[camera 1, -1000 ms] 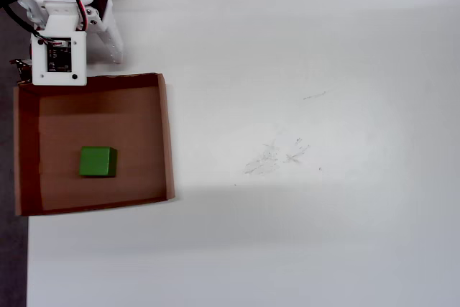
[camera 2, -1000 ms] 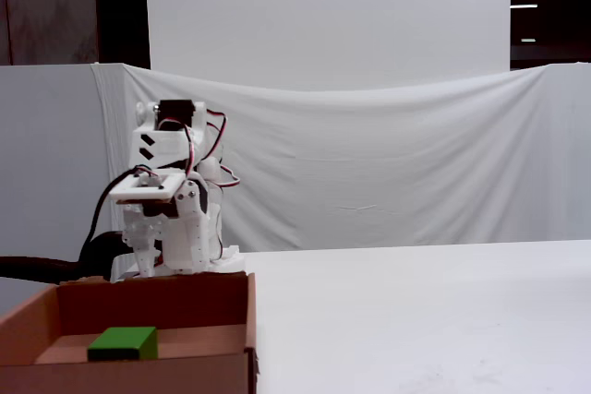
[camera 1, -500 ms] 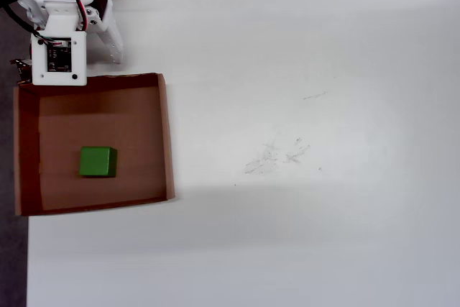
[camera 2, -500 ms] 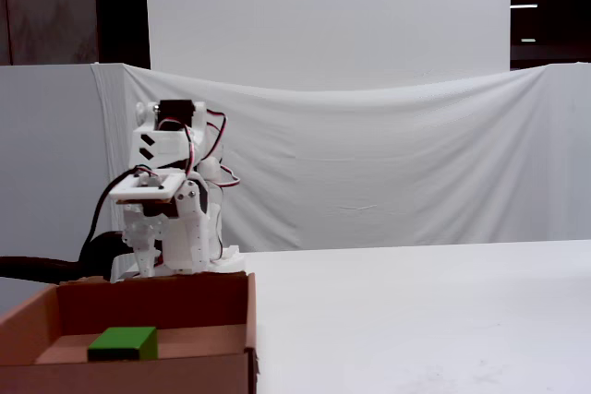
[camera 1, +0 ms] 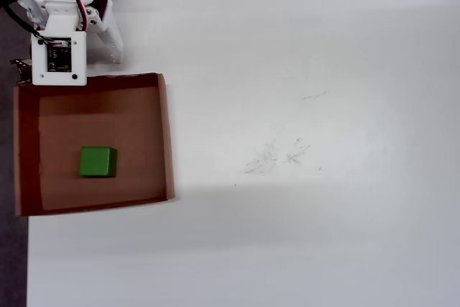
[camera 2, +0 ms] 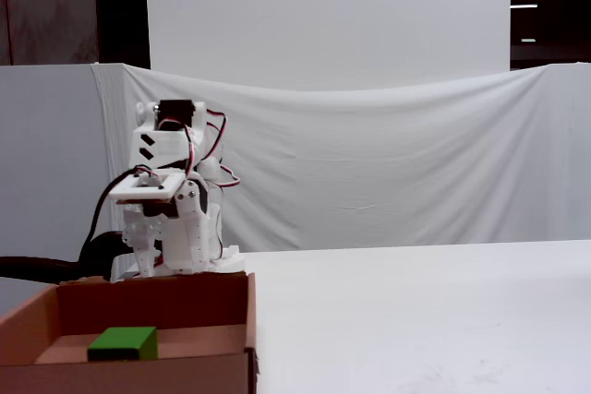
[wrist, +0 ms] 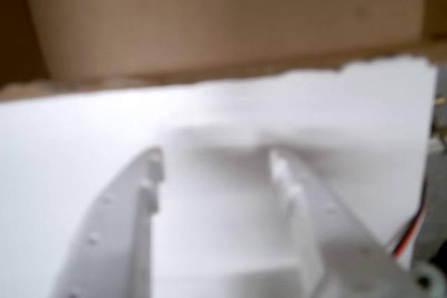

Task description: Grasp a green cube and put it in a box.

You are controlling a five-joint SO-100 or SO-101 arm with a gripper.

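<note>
Inside the box [camera 1: 164,134], toward its lower left in the overhead view, sits the green cube [camera 1: 97,162], while the gripper [wrist: 216,162] hangs empty above the table [camera 1: 302,70], fingers spread apart.

No readable text, labels or numbers anywhere — nothing legible.
</note>
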